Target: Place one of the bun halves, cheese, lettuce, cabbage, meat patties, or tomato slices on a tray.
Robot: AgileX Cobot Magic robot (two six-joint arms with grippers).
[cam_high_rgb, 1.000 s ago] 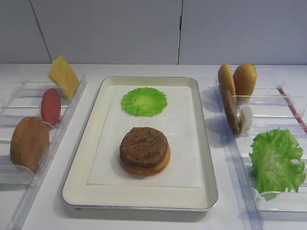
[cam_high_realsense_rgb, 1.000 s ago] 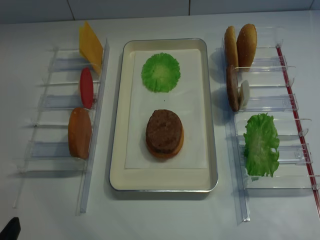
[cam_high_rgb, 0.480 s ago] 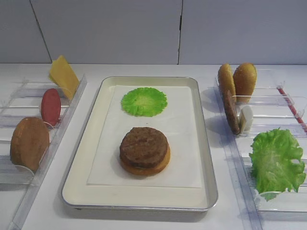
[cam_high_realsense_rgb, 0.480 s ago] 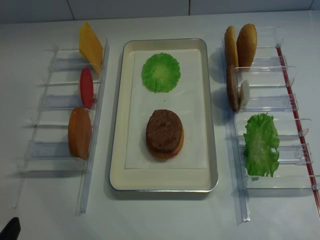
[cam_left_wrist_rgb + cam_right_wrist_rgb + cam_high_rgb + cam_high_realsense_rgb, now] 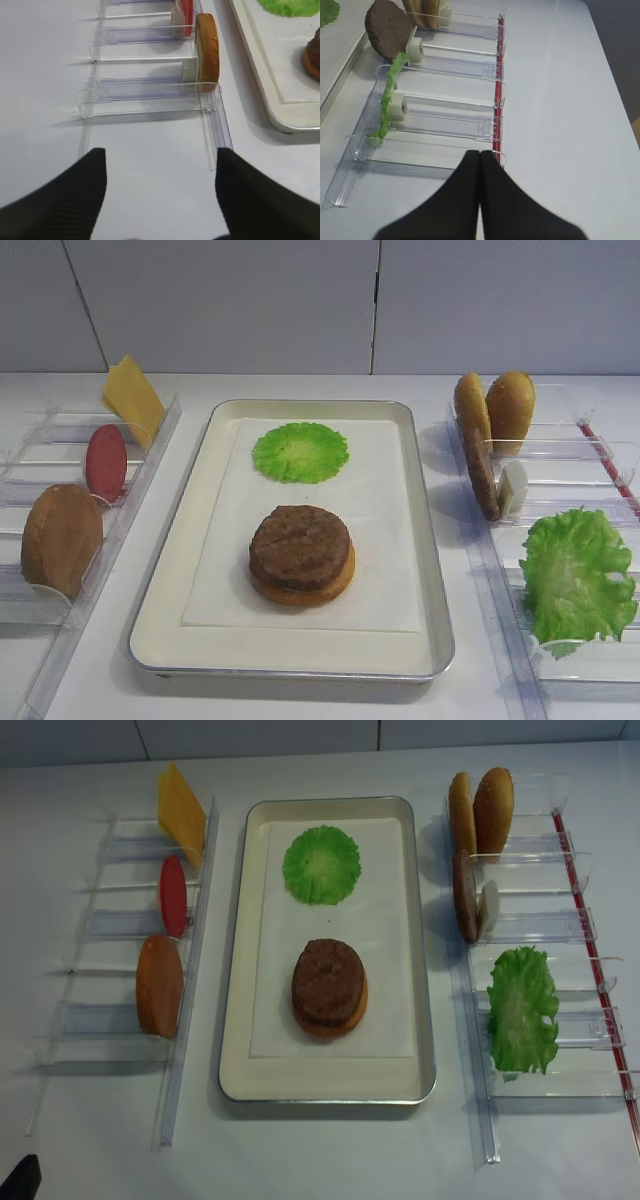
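Nothing has shifted since the earlier frames; every piece lies where it did.

Largest is the white table [image 5: 330, 1150], with the silvery tray [image 5: 236, 1020] at its middle. On the tray's paper liner [image 5: 390, 980] sits a meat patty [image 5: 327, 982] stacked on a bun half [image 5: 335, 1023], and farther back, apart from that stack, lies the flat cabbage [image 5: 320, 864].

Clear plastic racks flank the tray. The left rack [image 5: 110, 925] holds, from back to front, the cheese [image 5: 180, 812], a tomato slice [image 5: 173, 896] and a bun half on edge [image 5: 159, 986]. The right rack [image 5: 560, 930] holds two upright bun halves [image 5: 481, 810], a second patty on edge [image 5: 464, 896] and the crinkly lettuce [image 5: 521, 1010], draped over the front slots.

The right gripper [image 5: 479, 154] hovers near the front of the right rack, its black fingers pressed together on nothing. The left gripper [image 5: 161, 160] hovers in front of the left rack with its fingers spread wide apart, holding nothing. A small dark shape at the near left corner of the overhead view is perhaps part of an arm; I cannot tell.
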